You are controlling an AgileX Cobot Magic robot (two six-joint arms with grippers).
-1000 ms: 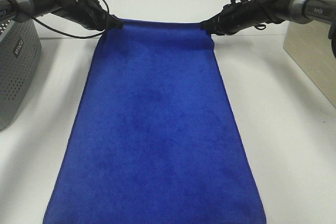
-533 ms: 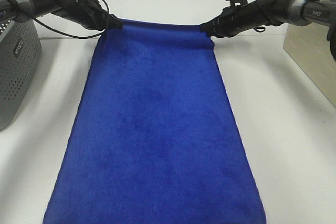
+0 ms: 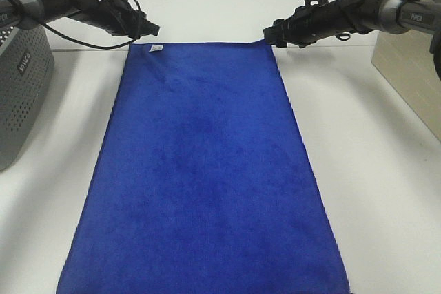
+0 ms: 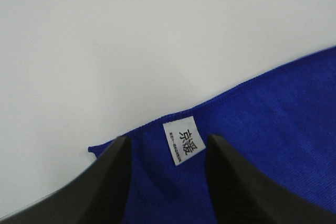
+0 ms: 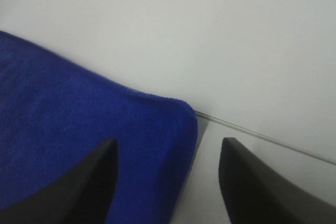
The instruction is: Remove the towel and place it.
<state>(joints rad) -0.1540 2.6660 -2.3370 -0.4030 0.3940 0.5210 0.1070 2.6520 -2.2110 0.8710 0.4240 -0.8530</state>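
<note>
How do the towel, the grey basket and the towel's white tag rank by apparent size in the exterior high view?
1. towel, by far the largest.
2. grey basket, though the frame's edge cuts it off.
3. white tag, smallest.

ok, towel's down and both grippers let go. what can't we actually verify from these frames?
- Towel near edge: cut off by the bottom of the exterior high view, so its near corners go unchecked.
- Tag small print: too tiny in the left wrist view; a speck from above.
- Grey basket: cropped by the left frame edge, contents hidden.
- Right gripper: only dark fingers show, blurred; left gripper likewise, fingertips only.
</note>
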